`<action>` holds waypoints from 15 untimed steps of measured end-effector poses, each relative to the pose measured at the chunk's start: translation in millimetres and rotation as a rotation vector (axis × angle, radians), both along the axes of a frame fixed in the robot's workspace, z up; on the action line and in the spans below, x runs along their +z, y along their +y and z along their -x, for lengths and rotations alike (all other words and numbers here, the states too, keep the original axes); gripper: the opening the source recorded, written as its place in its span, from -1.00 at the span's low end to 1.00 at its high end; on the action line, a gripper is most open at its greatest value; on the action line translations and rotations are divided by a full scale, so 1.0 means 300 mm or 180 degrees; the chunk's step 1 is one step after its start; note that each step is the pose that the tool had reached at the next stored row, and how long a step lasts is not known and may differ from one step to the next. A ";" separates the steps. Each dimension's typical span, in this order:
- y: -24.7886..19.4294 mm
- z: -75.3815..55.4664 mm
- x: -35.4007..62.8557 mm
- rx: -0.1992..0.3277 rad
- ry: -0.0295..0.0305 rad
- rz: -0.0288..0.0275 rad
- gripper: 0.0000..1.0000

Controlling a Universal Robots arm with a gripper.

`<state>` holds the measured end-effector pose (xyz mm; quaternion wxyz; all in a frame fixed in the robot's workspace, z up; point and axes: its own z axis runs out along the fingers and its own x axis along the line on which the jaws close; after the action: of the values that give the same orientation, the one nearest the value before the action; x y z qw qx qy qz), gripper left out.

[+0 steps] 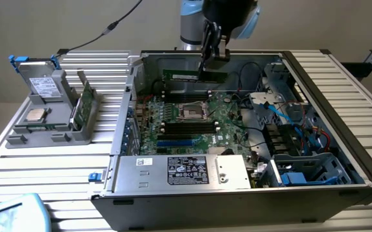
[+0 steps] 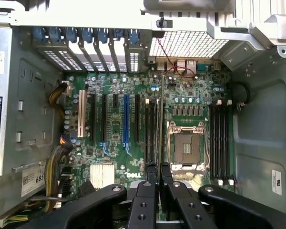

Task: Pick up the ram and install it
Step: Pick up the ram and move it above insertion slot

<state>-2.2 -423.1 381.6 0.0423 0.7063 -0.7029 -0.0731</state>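
On the exterior view's left, a grey holder is seen on the slatted table. A hard drive is stood upright at its far end, a square silver chip is laid flat in it & a broad green card is stood on edge beside the chip. Just beside the holder, the open PC case is laid on its side, w/ a silver power supply fitted along its near wall. Behind that the motherboard is seen, w/ the empty CPU socket approx. mid-board & black slots on either side of it.

Above the far slots the ram is held level, long edge down. It is grasped near its middle by the gripper, which is clenched on it. In the wrist view the ram is seen edge-on as a thin line. It is pinched between the fingertips of the gripper & lined up w/ the black slots next to the socket. On the exterior view's right, blue cables & a drive cage are seen inside the case.
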 end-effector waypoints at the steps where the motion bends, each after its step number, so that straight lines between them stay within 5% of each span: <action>1: 0.004 0.000 -0.002 0.0000 -0.0001 0.0024 -0.73; 3: 0.012 0.000 -0.007 0.0000 -0.0003 0.0070 -0.73; 5: 0.023 0.000 -0.013 0.0000 -0.0006 0.0097 -0.73; 8: 0.028 0.000 -0.026 0.0000 -0.0026 0.0099 -0.73; 10: 0.029 0.001 -0.029 0.0010 -0.0073 0.0100 -0.73; 13: 0.029 0.002 -0.032 0.0034 -0.0183 0.0099 -0.73; 14: 0.029 0.003 -0.033 0.0035 -0.0204 0.0099 -0.73; 15: 0.029 0.003 -0.033 0.0035 -0.0205 0.0100 -0.73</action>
<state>-3.0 -414.4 371.8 0.0311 0.7114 -0.7010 -0.0391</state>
